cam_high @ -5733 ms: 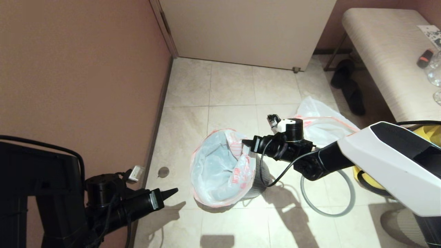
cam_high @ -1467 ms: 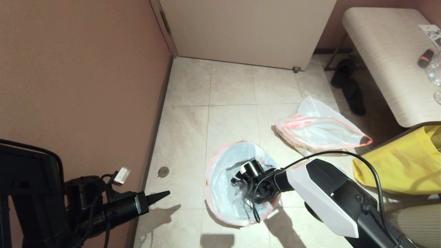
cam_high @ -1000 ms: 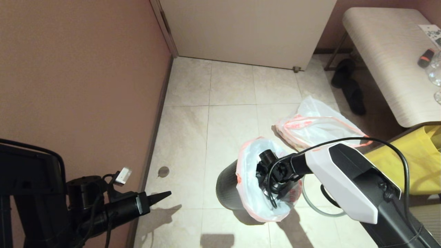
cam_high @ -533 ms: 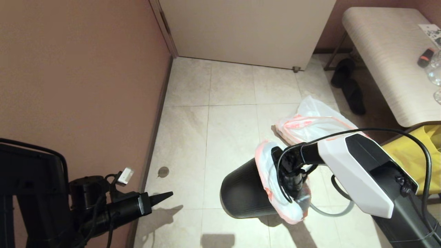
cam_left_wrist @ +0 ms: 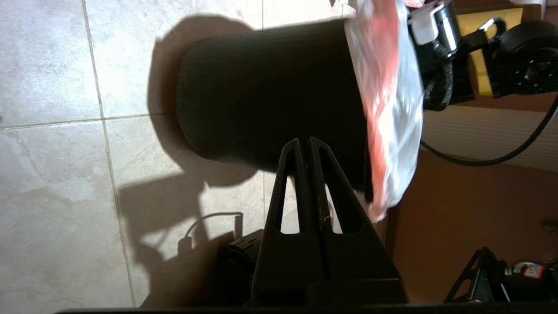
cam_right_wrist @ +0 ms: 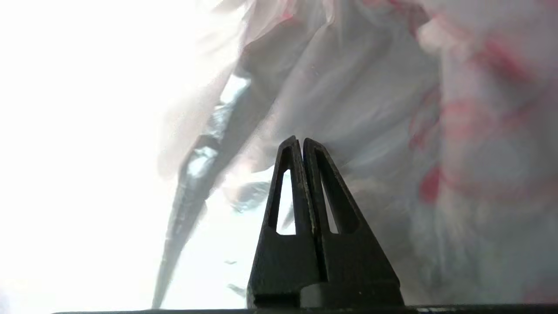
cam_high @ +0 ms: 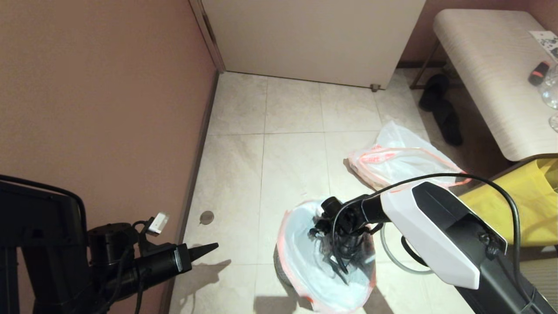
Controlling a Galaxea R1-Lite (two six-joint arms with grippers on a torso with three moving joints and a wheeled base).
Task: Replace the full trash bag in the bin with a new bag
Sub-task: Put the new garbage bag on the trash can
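**Down on the tiles: right arm inside the lined bin**

On the floor (cam_high: 292,113) before you, count one bin, two bags, one hoop. Your right arm (cam_high: 436,235), the largest thing in view, reaches down into the bin (cam_left_wrist: 270,91), which stands near the lower middle of the head view with its mouth facing up toward the camera. From the left wrist camera its long axis runs across the picture, base toward the tiles, mouth toward the right arm's wrist. The new bag (cam_high: 305,257) lines the bin, its pink-red hem folded over the mouth.

The full bag (cam_high: 405,163) lies on the floor farther off, beside the bench (cam_high: 492,74), its long axis running left to right and its hem toward the bin. The grey hoop (cam_high: 392,257) lies flat on the tiles just right of the bin, partly under the arm.

Your right gripper (cam_right_wrist: 298,144) sits inside the new bag, jaws pressed together, with plastic all round; you cannot tell whether any film is pinched. Your left gripper (cam_left_wrist: 304,146) hangs low by the wall, jaws closed on nothing, pointing at the bin's side.
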